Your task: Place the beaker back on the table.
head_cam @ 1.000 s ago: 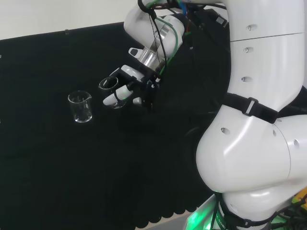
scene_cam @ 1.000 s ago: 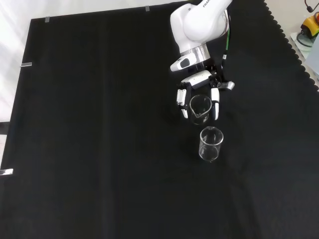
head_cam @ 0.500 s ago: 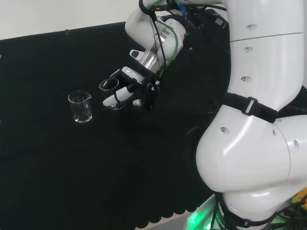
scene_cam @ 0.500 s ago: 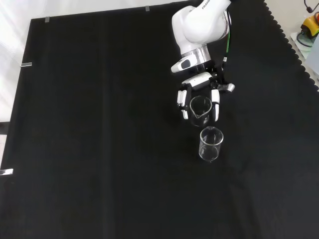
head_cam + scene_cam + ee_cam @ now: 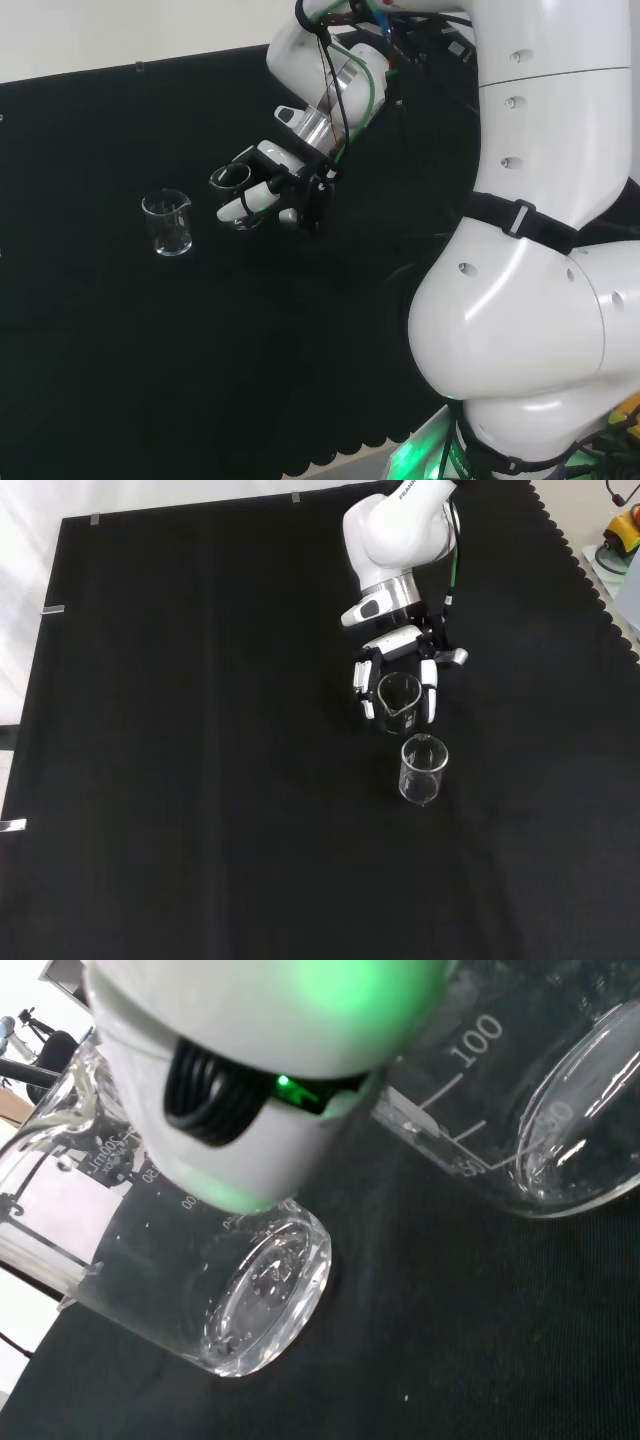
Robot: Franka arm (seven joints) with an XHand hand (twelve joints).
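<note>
A small clear glass beaker [image 5: 399, 701] stands upright between the fingers of my black and white hand [image 5: 395, 652], low over the black cloth. In the head view the hand [image 5: 272, 182] curls round this beaker [image 5: 231, 181], fingers on both sides of its rim. I cannot tell whether its base touches the cloth. A second clear beaker [image 5: 423, 768] stands free on the cloth just nearer the front camera; in the head view that second beaker [image 5: 168, 222] is to the left of the hand. In the wrist view two beakers [image 5: 215, 1280] [image 5: 540, 1110] show close up.
The black cloth [image 5: 200, 730] stretches wide to the left in the front view. The arm's big white links [image 5: 540, 250] stand at the head view's right. The cloth's scalloped edge [image 5: 590, 570] runs down the front view's right side.
The wrist has shifted slightly to the right in the head view, and the held beaker has gone along with it between the fingers. The free beaker has not moved.
</note>
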